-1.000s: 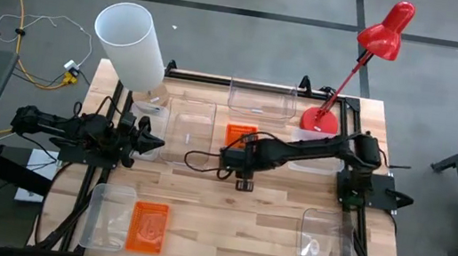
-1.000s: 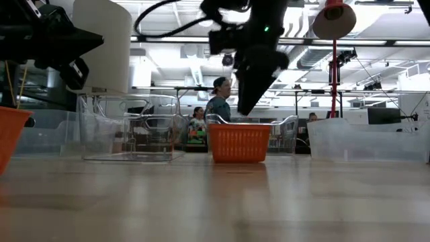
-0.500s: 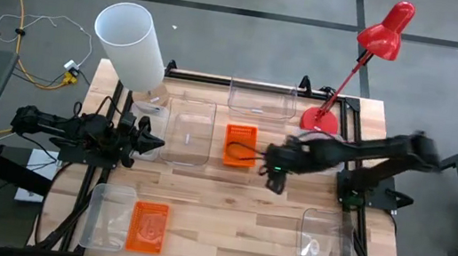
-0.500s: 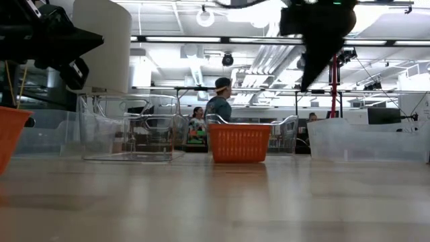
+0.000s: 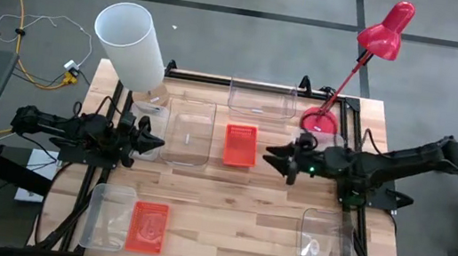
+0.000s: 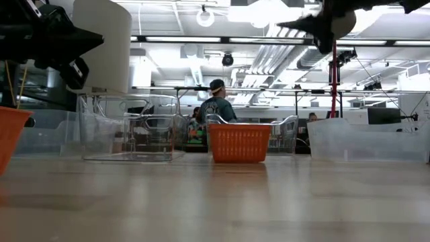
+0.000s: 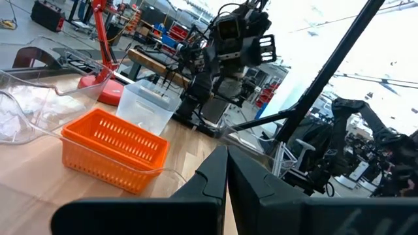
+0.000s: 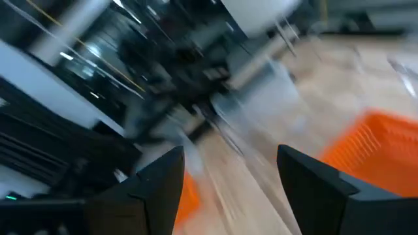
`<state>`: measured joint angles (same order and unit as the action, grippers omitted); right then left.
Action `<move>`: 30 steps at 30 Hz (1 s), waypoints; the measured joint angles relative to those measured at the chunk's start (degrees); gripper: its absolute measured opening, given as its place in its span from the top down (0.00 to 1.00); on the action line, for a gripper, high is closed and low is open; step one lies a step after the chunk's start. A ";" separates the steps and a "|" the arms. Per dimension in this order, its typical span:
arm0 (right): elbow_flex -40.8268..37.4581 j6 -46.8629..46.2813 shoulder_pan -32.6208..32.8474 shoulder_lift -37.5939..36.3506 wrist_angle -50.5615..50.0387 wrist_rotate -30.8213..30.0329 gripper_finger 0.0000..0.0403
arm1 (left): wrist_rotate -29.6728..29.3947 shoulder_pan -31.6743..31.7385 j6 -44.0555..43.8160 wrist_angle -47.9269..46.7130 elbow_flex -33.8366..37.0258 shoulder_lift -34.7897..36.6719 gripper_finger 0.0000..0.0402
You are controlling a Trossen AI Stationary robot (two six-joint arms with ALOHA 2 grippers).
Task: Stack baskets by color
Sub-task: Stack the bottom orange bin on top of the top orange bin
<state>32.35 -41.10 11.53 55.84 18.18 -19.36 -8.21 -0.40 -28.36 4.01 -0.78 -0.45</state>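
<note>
My right hand (image 5: pixel 276 160) is part open, empty, beside the orange basket (image 5: pixel 240 144); my left hand (image 5: pixel 155 144) is closed.

One orange basket (image 5: pixel 241 144) stands upright at the desk's middle rear, empty, with mesh walls. Just to its left lies a clear bin (image 5: pixel 189 131), open side up. A second clear bin (image 5: pixel 262 99) sits at the rear edge. A third clear bin (image 5: pixel 107 216) lies at the front left, with a second orange basket (image 5: pixel 148 227) touching its right side. A fourth clear bin (image 5: pixel 325 252) lies at the front right. A frosted bin (image 5: pixel 323 148) sits right of the middle basket, partly hidden.
</note>
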 joint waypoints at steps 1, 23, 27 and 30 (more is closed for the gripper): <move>-0.07 1.68 0.00 -0.05 2.34 -0.02 0.42 | -0.04 -0.02 -0.02 0.35 0.00 0.00 1.00; -0.08 6.60 0.00 -0.07 11.26 -0.64 0.42 | -0.03 0.00 -9.70 10.09 -15.86 -12.42 0.76; -0.08 6.60 0.00 -0.07 11.26 -0.63 0.42 | 7.63 -0.01 -7.22 2.56 -27.73 -22.89 0.63; -0.08 6.60 0.00 -0.07 11.26 -0.65 0.42 | 16.59 -0.13 -6.58 -6.55 -37.58 -31.06 0.56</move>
<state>32.27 -34.50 11.53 55.77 29.44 -20.01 8.39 -0.54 -34.94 -2.55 -38.35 -31.51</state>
